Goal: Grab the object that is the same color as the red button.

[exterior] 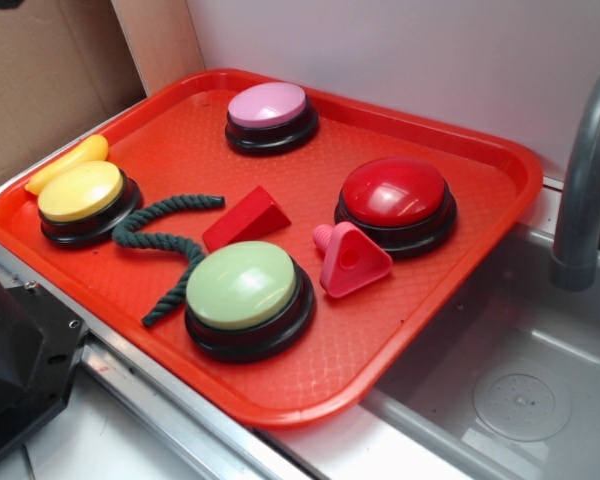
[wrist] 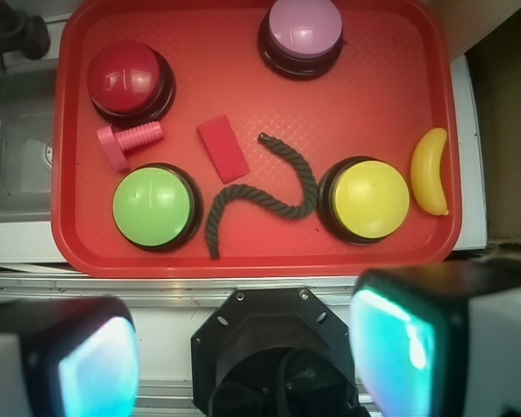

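The object, a small matte red wedge block, lies near the middle of the red tray, between the buttons. The red button, a glossy dome on a black base, sits toward the sink side of the tray. In the wrist view my gripper is open, its teal pads wide apart with nothing between them. It hangs high, off the tray's near edge, far from the wedge. The exterior view does not show it.
Also on the tray are a pink button, a yellow button, a green button, a dark green rope, a banana and a pink triangular piece. A sink with a faucet adjoins. The black robot base lies below the gripper.
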Tool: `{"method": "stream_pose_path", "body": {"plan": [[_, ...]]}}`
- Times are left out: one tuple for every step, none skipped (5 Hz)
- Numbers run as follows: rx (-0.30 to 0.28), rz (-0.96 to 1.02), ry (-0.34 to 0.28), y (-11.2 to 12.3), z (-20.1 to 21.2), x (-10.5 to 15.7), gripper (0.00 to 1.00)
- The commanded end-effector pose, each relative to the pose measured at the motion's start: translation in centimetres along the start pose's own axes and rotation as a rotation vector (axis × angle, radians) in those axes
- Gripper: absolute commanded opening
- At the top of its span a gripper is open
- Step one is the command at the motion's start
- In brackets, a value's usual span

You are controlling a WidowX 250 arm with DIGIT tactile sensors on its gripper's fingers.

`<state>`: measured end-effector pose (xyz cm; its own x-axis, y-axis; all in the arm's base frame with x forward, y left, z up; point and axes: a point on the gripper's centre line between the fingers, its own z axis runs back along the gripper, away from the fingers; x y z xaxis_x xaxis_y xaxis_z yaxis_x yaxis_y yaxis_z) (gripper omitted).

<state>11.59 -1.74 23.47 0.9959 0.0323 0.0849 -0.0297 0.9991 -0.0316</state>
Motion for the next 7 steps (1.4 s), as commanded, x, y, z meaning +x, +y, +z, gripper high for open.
{"method": "stream_pose_path", "body": {"plan": [[0.000, 0.000, 0.000, 0.0, 0.0, 0.0, 1.00], [0.011, -0.066, 0.015, 0.0, -2.1, 2.0, 1.00], [0.023, -0.130, 0.001, 0.1, -4.2, 3.7, 1.00], [0.014, -0.162, -0.033, 0.0, -6.7, 5.5, 1.00], [0.014, -0.226, -0.091, 0.0, -9.1, 6.9, 1.00], [-0.060, -0.266, -0.103, -0.1, -12.2, 8.3, 1.00], [0.004, -0.266, -0.056, -0.4, -14.7, 9.4, 1.00]]}}
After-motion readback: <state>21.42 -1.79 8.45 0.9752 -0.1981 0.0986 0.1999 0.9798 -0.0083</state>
